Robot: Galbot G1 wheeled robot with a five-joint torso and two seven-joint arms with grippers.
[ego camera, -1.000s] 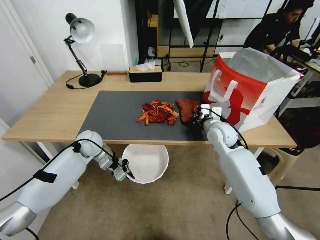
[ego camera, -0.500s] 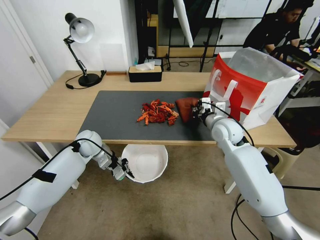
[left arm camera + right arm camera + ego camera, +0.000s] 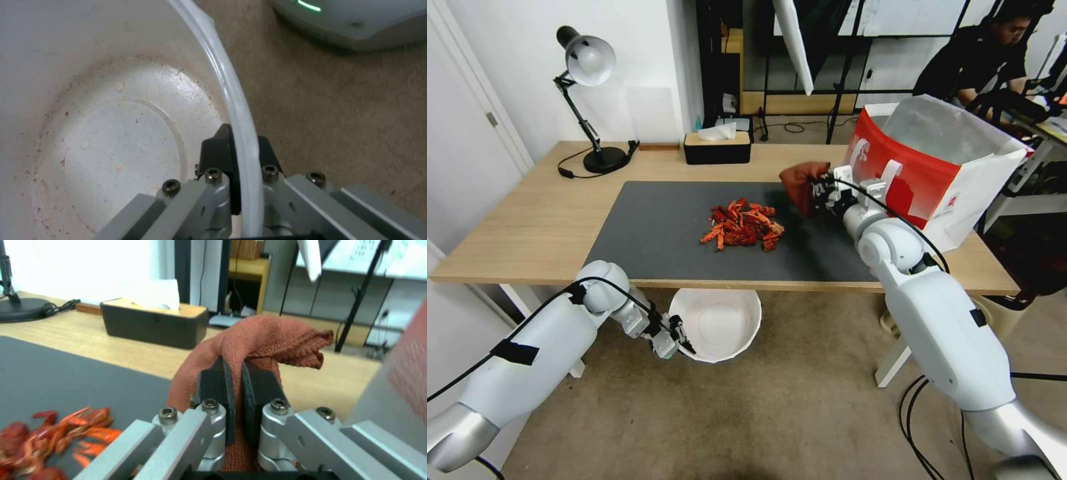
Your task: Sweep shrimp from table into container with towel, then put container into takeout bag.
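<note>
From the head view, you see the round white plastic container (image 3: 715, 325) held below the near edge of the long light-wood table (image 3: 527, 220), out over the carpet. Its inside looks empty from here, though the view is too distant to be sure of small residue. Your left gripper (image 3: 675, 341) is clamped on its rim at the left side. The red-orange curled shrimp (image 3: 742, 225) lie in one heap on the dark grey mat (image 3: 654, 230), none in the bowl. Your right gripper (image 3: 820, 190) holds the reddish-brown soft towel (image 3: 800, 183) lifted off the mat, behind and to the right of the heap, just to the left of the large red-and-white paper takeout bag (image 3: 924, 173), which stands open.

In the left wrist view, the container's (image 3: 111, 110) wall is pinched between the jaws; only reddish specks dot its floor.

In the right wrist view, your jaws are clenched on a fold of the towel (image 3: 262, 340), with the shrimp (image 3: 53, 436) lower down on the mat and a black tissue box (image 3: 153, 323) beyond.
</note>
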